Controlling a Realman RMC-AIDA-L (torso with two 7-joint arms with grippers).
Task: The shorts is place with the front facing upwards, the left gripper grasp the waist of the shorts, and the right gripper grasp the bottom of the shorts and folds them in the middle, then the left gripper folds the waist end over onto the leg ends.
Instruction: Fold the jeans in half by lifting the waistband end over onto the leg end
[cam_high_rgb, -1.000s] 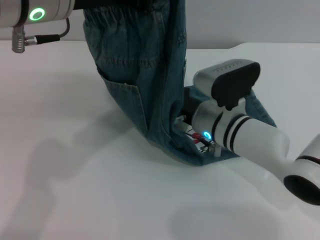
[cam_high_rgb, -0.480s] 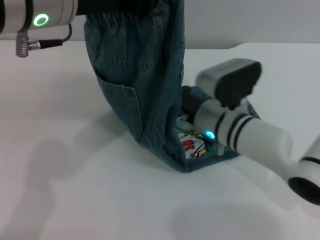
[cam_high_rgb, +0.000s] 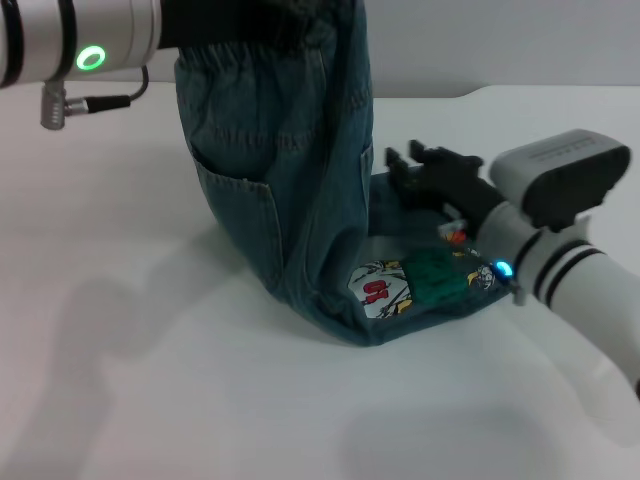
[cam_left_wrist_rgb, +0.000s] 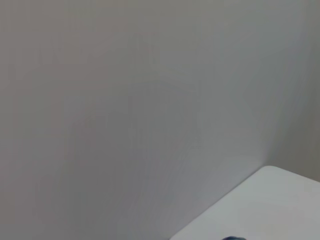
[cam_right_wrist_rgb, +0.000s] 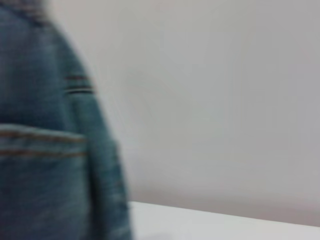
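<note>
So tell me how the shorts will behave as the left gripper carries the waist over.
The shorts look floppy: they hang from the left gripper in loose folds. Probably fairly heavy, as the denim drapes straight down. The hem on the table may drag rather than slide.
</note>
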